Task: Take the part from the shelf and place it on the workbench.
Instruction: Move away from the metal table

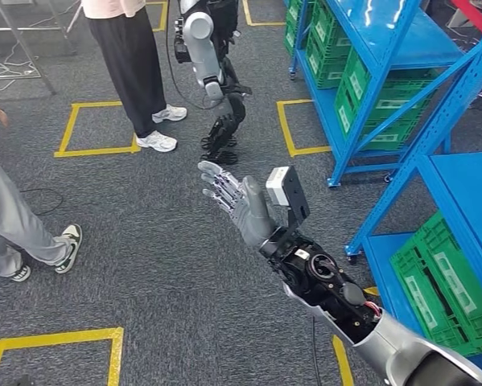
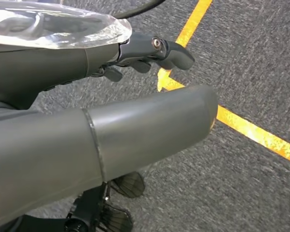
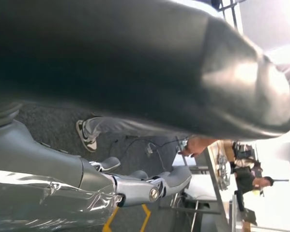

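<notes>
In the head view the right hand (image 1: 235,197) is raised over the grey carpet floor (image 1: 141,241) near the middle of the picture, its fingers (image 1: 216,181) spread apart and stretched toward ten o'clock with nothing between them; the silver right arm (image 1: 402,350) runs down from it toward five o'clock, a small white-fronted camera block (image 1: 286,191) standing on the wrist. The right wrist view shows the same hand (image 3: 150,186) with its fingers extended and bare. The left hand (image 2: 154,50) appears in the left wrist view, hanging above the carpet and a yellow tape line (image 2: 245,128); its dark fingers lie fairly straight with nothing in them, though whether they are properly apart I cannot tell. The blue shelf (image 1: 402,72) stands at two o'clock, carrying green crates (image 1: 372,104) on its lower levels, and a nearer blue rack holds another green crate (image 1: 444,289) at four o'clock; the part itself cannot be made out among them. A second robot (image 1: 211,64) stands at twelve o'clock beside a person in dark trousers and white trainers (image 1: 159,129), and another person's grey-trousered leg (image 1: 19,233) sits at nine o'clock. Yellow tape squares (image 1: 96,129) mark the floor.
</notes>
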`<state>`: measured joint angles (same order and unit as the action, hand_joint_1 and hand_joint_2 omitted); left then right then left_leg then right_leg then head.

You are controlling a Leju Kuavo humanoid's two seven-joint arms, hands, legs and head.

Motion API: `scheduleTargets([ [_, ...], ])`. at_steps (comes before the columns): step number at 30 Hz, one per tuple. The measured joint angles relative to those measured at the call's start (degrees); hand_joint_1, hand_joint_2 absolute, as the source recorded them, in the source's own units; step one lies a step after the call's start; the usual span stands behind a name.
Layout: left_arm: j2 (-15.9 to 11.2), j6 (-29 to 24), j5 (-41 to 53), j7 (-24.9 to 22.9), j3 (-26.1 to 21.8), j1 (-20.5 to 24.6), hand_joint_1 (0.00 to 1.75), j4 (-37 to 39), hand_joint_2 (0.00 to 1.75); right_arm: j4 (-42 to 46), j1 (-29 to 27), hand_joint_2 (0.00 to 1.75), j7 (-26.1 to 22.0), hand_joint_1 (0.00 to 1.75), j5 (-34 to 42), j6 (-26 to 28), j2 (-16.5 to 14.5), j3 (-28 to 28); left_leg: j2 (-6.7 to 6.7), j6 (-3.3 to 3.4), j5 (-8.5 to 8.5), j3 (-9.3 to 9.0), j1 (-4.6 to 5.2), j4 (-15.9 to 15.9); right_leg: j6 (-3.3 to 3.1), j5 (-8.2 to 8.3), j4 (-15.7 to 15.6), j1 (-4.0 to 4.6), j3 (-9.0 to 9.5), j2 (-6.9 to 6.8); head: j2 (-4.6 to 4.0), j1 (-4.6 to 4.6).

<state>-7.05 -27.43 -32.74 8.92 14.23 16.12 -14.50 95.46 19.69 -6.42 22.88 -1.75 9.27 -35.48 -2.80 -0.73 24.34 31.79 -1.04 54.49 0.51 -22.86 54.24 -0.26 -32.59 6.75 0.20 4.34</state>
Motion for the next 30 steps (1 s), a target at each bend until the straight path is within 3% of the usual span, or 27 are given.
scheduleTargets([
  [1,0.05,0.0,0.01,-0.01,0.0,0.07,0.0,-0.01,0.0,0.0,-0.02,0.0,-0.01,0.0,0.0,0.01,0.0,0.03,0.6,0.36,-0.09,-0.09,-0.03,-0.13,0.32,-0.27,0.35,-0.02,-0.33,-0.21,0.0,0.02],
  [3,0.12,0.0,0.02,-0.01,0.0,0.21,0.0,-0.03,0.0,0.01,0.05,0.0,-0.03,0.0,0.0,0.01,0.0,0.08,1.87,1.1,-0.23,-0.26,-0.07,-0.45,0.81,-2.65,4.25,0.08,-2.27,-2.6,0.0,0.5],
  [5,0.08,0.0,0.02,-0.01,0.01,0.14,0.0,-0.03,0.0,0.0,0.03,0.0,-0.02,0.0,0.0,0.01,0.0,0.08,3.14,1.53,-0.14,-0.3,0.22,-0.46,1.19,-6.73,12.71,-0.04,-6.11,-5.44,0.0,1.03],
  [6,0.08,0.0,0.02,-0.01,0.01,0.08,0.0,-0.03,0.0,-0.01,-0.05,0.0,-0.02,0.0,0.0,0.01,0.0,0.06,3.82,1.61,-0.08,-0.31,0.32,-0.44,1.34,-8.17,16.62,-0.17,-7.88,-6.0,0.0,1.09],
  [7,0.08,0.0,0.02,-0.01,0.01,0.04,0.0,-0.03,0.0,-0.01,-0.14,0.0,-0.01,0.0,0.0,0.02,0.0,0.04,4.49,1.64,-0.02,-0.35,0.38,-0.43,1.44,-8.61,18.76,-0.28,-8.82,-6.27,0.0,1.09],
  [8,0.08,0.0,0.02,-0.01,0.01,0.03,0.0,-0.03,0.0,-0.01,-0.18,0.0,-0.01,0.0,0.0,0.02,0.0,0.02,5.11,1.62,0.06,-0.43,0.4,-0.42,1.47,-7.87,18.42,-0.35,-8.55,-6.45,0.0,1.12],
  [9,0.09,0.0,0.02,-0.01,0.02,0.05,0.0,-0.03,0.0,-0.01,-0.2,0.0,-0.01,0.0,0.0,0.02,0.0,0.02,5.64,1.56,0.16,-0.56,0.41,-0.41,1.43,-6.25,15.91,-0.39,-7.21,-6.71,0.0,1.15],
  [11,0.14,0.0,0.02,-0.01,0.06,0.08,0.0,-0.03,0.0,-0.02,-0.13,0.0,-0.01,0.0,0.0,0.03,0.0,0.05,6.64,1.2,0.47,-0.96,0.57,-0.37,1.02,-2.51,6.9,-0.04,-2.49,-8.97,0.0,1.33],
  [13,0.11,0.0,0.02,-0.01,0.09,0.08,0.0,-0.03,0.0,-0.01,0.03,0.0,-0.02,0.0,0.0,0.03,0.0,0.07,7.66,0.69,0.72,-1.15,0.89,-0.31,0.25,-1.14,1.21,0.47,0.5,-10.93,0.0,1.37],
  [14,0.07,0.0,0.02,-0.01,0.09,0.09,0.0,-0.03,0.0,-0.01,0.08,0.0,-0.03,0.0,0.0,0.03,0.0,0.07,8.27,0.44,0.77,-1.18,1.04,-0.32,-0.07,-1.34,0.66,0.69,0.71,-10.95,0.0,1.25],
  [16,0.03,0.0,0.02,-0.01,0.11,0.15,0.0,-0.03,0.0,0.01,0.07,0.0,-0.04,0.0,0.0,0.03,0.0,0.06,8.89,-0.14,1.12,-1.27,0.96,-0.12,-0.7,-1.06,0.38,0.6,0.68,-9.55,0.0,0.97],
  [18,0.06,0.0,0.02,-0.01,0.17,0.21,0.0,-0.03,0.0,-0.01,0.18,0.0,-0.04,0.0,0.0,0.03,0.0,0.06,6.68,-0.74,3.31,-0.04,0.73,2.99,-1.32,-0.69,0.03,0.37,0.74,-8.34,0.0,0.71],
  [20,0.02,0.0,0.01,-0.01,0.23,0.1,0.0,-0.03,0.0,-0.02,0.25,0.0,-0.03,0.0,0.0,0.02,0.0,0.02,3.82,-1.1,7.11,3.57,0.6,10.61,-1.71,-0.51,-0.06,0.25,0.66,-7.18,0.0,0.4],
  [21,-0.02,0.0,0.01,-0.01,0.26,-0.02,0.0,-0.03,0.0,-0.03,0.2,0.0,-0.02,0.0,0.0,0.01,0.0,0.01,3.32,-1.17,8.55,5.63,0.59,14.6,-1.82,-0.48,-0.05,0.25,0.61,-6.54,0.0,0.3],
  [22,-0.05,0.0,0.0,-0.01,0.28,-0.15,0.0,-0.03,0.0,-0.05,0.14,0.0,-0.01,0.0,0.0,0.01,0.0,-0.01,3.15,-1.2,9.03,7.09,0.57,17.18,-1.84,-0.47,-0.04,0.25,0.59,-5.85,0.0,0.26],
  [23,-0.05,-0.01,0.0,-0.01,0.31,-0.24,0.0,-0.03,0.0,-0.07,0.08,0.0,0.01,0.0,0.0,0.0,0.0,-0.02,3.1,-1.19,8.31,7.54,0.54,17.51,-1.84,-0.46,-0.03,0.25,0.61,-5.14,0.0,0.21],
  [25,-0.09,-0.01,0.0,-0.01,0.35,-0.21,0.0,-0.03,0.0,-0.08,0.04,0.0,0.01,0.0,0.0,0.0,0.0,-0.02,2.74,-1.06,4.18,5.24,0.39,11.56,-1.77,-0.48,0.06,0.22,0.72,-3.83,0.0,0.15],
  [27,-0.16,-0.01,0.01,-0.01,0.37,-0.07,0.0,-0.03,0.0,-0.08,0.07,0.0,0.01,0.0,0.0,0.0,0.0,-0.02,1.0,-0.86,0.73,1.89,0.12,3.7,-1.39,-0.59,0.36,0.37,0.53,-2.57,0.0,0.09],
  [29,-0.18,-0.07,0.02,-0.01,0.39,-0.05,0.0,-0.03,0.0,-0.07,0.09,0.0,0.02,0.0,0.0,-0.01,0.0,-0.01,0.12,-0.5,0.07,0.59,0.08,0.64,-0.75,-0.57,0.58,0.39,0.12,-1.43,0.0,0.19],
  [30,-0.16,-0.14,0.04,-0.02,0.4,-0.04,0.0,-0.03,0.0,-0.05,0.08,0.0,0.04,0.0,0.0,0.0,0.01,0.0,0.6,-0.21,0.1,0.52,0.14,0.48,-0.39,-0.51,0.58,0.3,-0.04,-0.89,0.0,0.28],
])
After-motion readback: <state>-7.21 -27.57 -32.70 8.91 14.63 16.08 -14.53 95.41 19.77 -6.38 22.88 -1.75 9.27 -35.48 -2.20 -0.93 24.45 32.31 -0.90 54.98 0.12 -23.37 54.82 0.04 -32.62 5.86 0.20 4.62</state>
